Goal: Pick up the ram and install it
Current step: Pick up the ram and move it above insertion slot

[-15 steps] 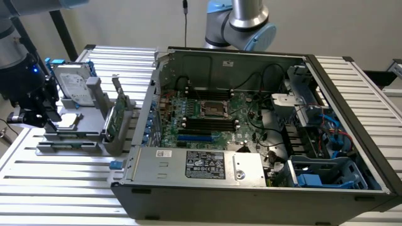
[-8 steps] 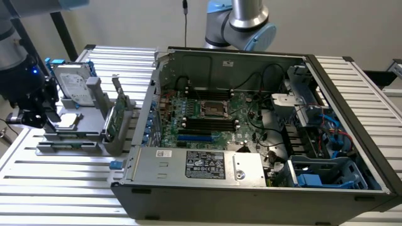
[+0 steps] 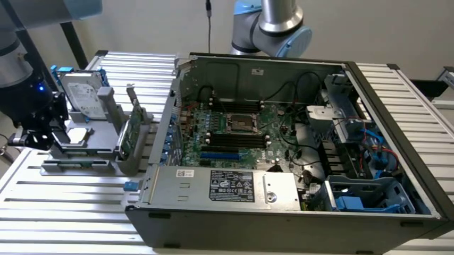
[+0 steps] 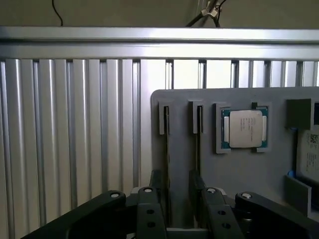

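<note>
The end effector point(image 4: 175, 177) hangs low over a grey moulded holder point(image 4: 239, 174). Its two black, bolted fingers point(image 4: 155, 180) are parted and grip nothing. The gap between them straddles the ram point(image 4: 167, 149), a thin dark strip standing on edge in a narrow groove and lying closer to one finger than the other. It is presumably stored upright so that flat pads can close on its faces. A second groove point(image 4: 199, 134) just beside it holds a similar dark strip, and a square recess past that cradles a processor point(image 4: 245, 128) with a dull metal lid and a green rim. The matte holder rests on the worktop point(image 4: 75, 124), which is made of ribbed, pale aluminium slats. In the exterior view the end effector point(image 3: 39, 139) and holder point(image 3: 78, 166) sit at about nine o'clock from the open computer case point(image 3: 212, 234), a dark steel box lying on its side. Inside it, the green motherboard point(image 3: 273, 119) has long black slots point(image 3: 237, 141) that look empty, so the ram appears not yet installed.
</note>
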{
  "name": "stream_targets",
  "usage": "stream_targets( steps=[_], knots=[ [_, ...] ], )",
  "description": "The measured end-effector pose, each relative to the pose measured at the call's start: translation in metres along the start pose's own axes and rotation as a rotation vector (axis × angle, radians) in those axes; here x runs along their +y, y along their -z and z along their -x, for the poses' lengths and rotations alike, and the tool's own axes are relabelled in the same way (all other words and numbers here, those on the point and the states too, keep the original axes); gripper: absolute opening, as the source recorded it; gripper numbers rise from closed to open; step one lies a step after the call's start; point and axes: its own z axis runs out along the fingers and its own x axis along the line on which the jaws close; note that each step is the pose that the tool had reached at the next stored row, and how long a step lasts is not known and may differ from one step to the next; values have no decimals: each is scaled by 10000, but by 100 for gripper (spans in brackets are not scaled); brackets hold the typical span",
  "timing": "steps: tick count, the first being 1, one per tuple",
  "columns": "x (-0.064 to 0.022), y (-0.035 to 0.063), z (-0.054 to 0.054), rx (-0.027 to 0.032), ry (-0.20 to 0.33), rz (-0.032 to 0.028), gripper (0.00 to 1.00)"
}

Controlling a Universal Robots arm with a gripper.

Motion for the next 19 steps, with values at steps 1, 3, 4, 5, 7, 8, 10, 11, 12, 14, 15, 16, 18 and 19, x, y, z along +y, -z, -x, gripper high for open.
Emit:
stream_targets(
  steps=[1, 3, 4, 5, 7, 8, 10, 11, 12, 14, 15, 16, 18, 19],
  knots=[
    [0, -17, -5, -1, -8, 0, 36],
    [0, -54, -11, -3, -14, -8, 36],
    [-1, -69, -15, -3, -14, -14, 36],
    [-1, -85, -20, -4, -14, -21, 36],
    [-2, -116, -30, -7, -14, -37, 36],
    [-2, -128, -36, -10, -14, -42, 36],
    [-3, -151, -49, -13, -15, -49, 36],
    [-3, -161, -58, -16, -15, -51, 36],
    [-3, -173, -69, -22, -16, -51, 36],
    [-5, -196, -90, -35, -15, -51, 36],
    [-8, -207, -97, -41, -15, -52, 36],
    [-13, -214, -100, -45, -15, -52, 36],
    [-23, -225, -101, -46, -15, -49, 36],
    [-28, -230, -101, -46, -16, -49, 36]
  ],
)
